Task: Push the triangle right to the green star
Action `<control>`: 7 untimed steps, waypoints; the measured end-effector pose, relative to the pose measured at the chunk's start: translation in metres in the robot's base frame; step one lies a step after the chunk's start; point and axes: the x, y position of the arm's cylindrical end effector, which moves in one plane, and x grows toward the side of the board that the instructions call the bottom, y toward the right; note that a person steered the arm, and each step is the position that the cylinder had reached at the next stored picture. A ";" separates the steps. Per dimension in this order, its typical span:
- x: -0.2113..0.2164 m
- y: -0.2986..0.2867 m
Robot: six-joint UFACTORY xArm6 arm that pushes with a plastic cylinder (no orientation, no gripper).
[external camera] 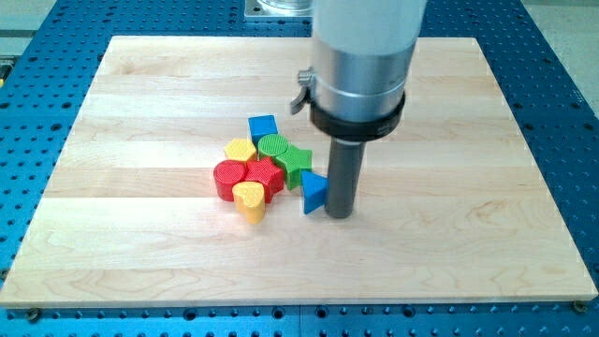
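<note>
On the table [140, 253], the blue triangle [314, 192] touches the green star [296, 161] at its 5 o'clock. The tip [339, 215] sits at the triangle's 3 o'clock. There are no jaws. The triangle looks light, stiff and slippery; push a flat face. The rod hides its right edge.

A pale wooden board [140, 243] with light grain stripes lies on a blue perforated metal table [562, 112]. On it sit a blue triangle block [314, 193], a green star block [295, 162], a green round block [274, 145], a blue cube block [263, 127], a yellow hexagon-like block [241, 150], a red round block [228, 177], a red star-like block [263, 177] and a yellow heart block [249, 199]. The rod is dark grey beneath a silver cylinder with a black band.
</note>
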 end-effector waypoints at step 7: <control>0.007 -0.021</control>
